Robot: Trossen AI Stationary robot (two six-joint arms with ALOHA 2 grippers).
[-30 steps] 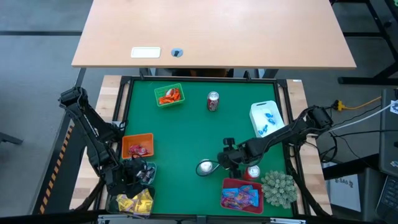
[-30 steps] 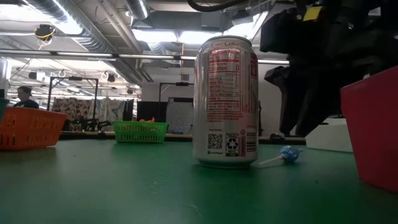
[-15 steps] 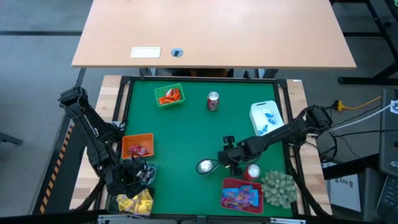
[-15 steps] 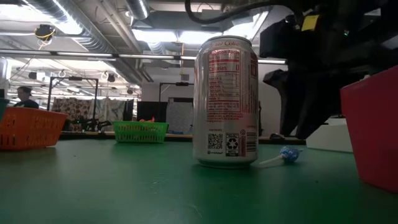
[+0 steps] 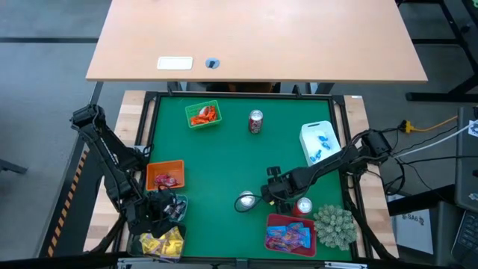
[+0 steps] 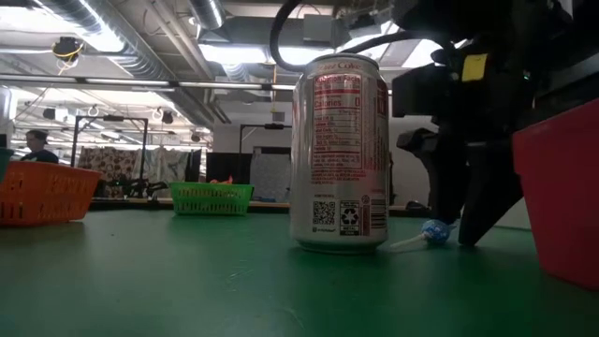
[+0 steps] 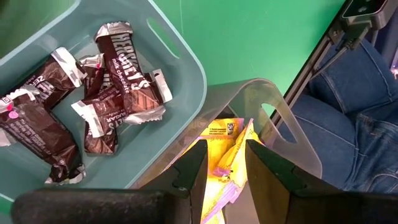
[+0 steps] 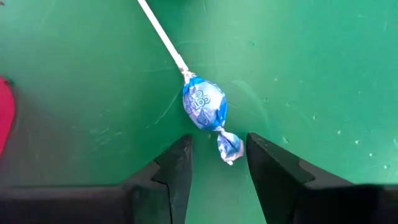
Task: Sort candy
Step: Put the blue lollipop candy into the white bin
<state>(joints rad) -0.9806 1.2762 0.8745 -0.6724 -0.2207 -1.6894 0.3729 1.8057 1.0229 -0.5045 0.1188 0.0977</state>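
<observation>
A green table [image 5: 224, 164] is seen from above, with two dark robot arms reaching in from its left and right sides.

The right claw [image 8: 216, 163] is low over the table near the near edge, right of centre. Its two fingers [image 8: 171, 168] stand apart, holding nothing, with a blue lollipop [image 8: 206, 106] lying on the table just ahead of the gap between them. The lollipop's white stick [image 8: 160, 36] points away from the claw. From table height, the lollipop [image 6: 434, 232] lies just right of a red-and-silver can [image 6: 340, 154], with the claw's fingers coming down right beside it.

The left claw [image 7: 224, 171] hangs over the near left corner, fingers slightly apart and empty, above a clear bin [image 7: 283, 124] of yellow candy [image 7: 227, 140]. Just beside it, a teal bin [image 7: 180, 59] holds brown chocolate bars [image 7: 121, 68].

Other sorted candy sits around the table. An orange bin [image 5: 165, 175] at the left edge holds red pieces. A green bin [image 5: 202, 114] near the far edge holds orange-red pieces. A white bin [image 5: 320, 140] at the right edge holds blue pieces. A red bin [image 5: 290, 234] at the near edge holds mixed bright wrappers.

A second can [image 5: 255, 121] stands near the far edge. A spiky plant [image 5: 334, 225] sits in the near right corner.
</observation>
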